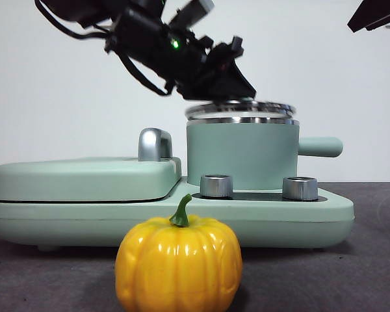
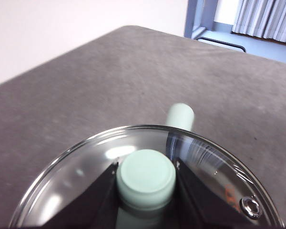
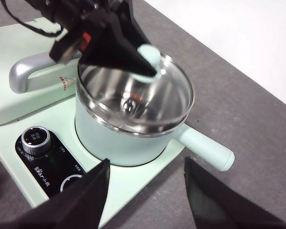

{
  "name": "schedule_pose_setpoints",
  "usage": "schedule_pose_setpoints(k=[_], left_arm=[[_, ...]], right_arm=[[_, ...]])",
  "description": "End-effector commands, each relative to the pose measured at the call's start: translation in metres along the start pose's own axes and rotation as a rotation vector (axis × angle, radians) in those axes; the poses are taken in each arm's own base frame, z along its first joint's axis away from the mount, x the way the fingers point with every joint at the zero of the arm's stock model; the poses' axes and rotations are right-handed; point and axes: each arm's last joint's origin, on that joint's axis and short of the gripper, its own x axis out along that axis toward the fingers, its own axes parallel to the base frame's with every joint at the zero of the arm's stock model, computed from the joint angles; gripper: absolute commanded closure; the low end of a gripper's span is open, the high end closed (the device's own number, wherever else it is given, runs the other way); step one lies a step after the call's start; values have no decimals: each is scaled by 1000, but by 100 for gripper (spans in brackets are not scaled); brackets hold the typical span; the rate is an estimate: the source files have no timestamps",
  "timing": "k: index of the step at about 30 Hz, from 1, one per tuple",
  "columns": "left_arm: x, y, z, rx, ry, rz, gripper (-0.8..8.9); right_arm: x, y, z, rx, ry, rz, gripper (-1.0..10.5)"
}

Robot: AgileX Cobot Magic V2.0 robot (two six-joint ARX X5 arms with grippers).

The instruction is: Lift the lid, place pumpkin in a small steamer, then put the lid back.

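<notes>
Pumpkin (image 1: pixel 178 265): sat nearest the front camera on the grey worktop (image 1: pixel 370 273), upright, its curved green stem pointing up; it stood in front of the cooker base, untouched by either arm.
Cooker base (image 1: pixel 292 218): a wide mint-green unit carrying two round silver dials (image 1: pixel 216 186) on a dark panel along its front edge.
Griddle cover (image 1: pixel 84 177): flat and mint-green, resting closed on one half of the base, with a chrome handle (image 1: pixel 155 144) at the edge nearest the pot.
Small steamer (image 1: pixel 242 156): stood on the other half of the base, just behind the dials, its short rounded side handle (image 3: pixel 206 147) pointing away from the griddle; the steel interior showed in the right wrist view.
Lid (image 2: pixel 148 183): clear glass with a steel rim, sitting slightly tilted and off-centre at the steamer's rim, covering the pot's opening; whether its rim still touched the pot could not be told.
Left gripper (image 2: pixel 146 180): came in from above the griddle side, its black jaws closed on the lid's mint-green knob (image 3: pixel 149 58), one on each side.
Right gripper (image 3: pixel 145 191): hung above the front of the base near the steamer's handle, jaws spread apart and holding nothing; in the front view only a dark tip showed at a top corner.
</notes>
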Motion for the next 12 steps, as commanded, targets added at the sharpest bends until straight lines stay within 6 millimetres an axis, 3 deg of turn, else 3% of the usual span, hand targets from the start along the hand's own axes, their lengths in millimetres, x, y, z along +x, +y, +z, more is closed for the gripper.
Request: schedule_pose_setpoints(k=[1,6,12], left_arm=[[-16,-2,33,46,-118,23,806],[-45,-5,56,46,-138,36,806],[-95,-15,78,-20,-55,60,805]], right_arm=[[-1,-1,5,12,-16,-3,698],[-1,-1,5,21,-16,-3,698],[-1,-1,4,32,-10,5,697]])
